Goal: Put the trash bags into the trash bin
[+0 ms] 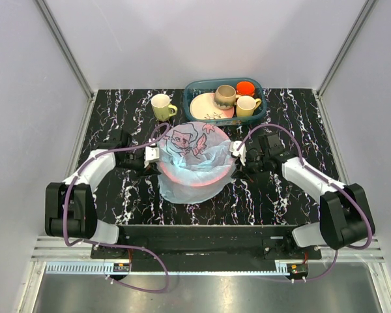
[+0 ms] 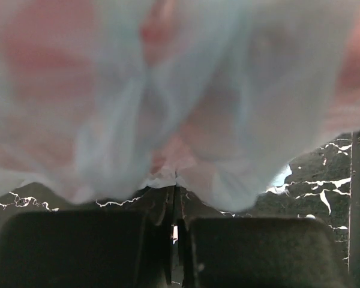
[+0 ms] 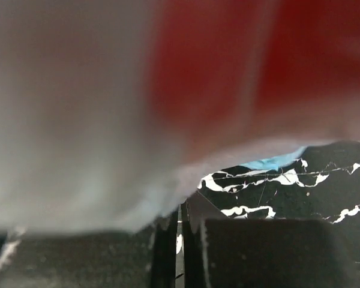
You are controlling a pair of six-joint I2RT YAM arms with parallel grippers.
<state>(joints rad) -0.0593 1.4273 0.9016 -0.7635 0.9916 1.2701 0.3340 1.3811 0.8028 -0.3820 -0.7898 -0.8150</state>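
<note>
Black, white-veined worktop [image 1: 120,114] between pale walls [image 1: 202,39]. At its middle the trash bag [image 1: 194,163] drapes the trash bin [image 1: 176,176]; left claw [image 1: 160,156] and right claw [image 1: 232,152] clamp the bag's edges.

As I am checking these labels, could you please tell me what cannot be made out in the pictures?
1. Right wrist view: the trash bag and the red basket are a close blur; film covers the tips of the right fingers, so their pinch is unconfirmed.
2. Left wrist view: the blurred bag fills most of the picture, hiding the basket's lattice.
3. Top view: the draped bag hides the basket's inside.
</note>
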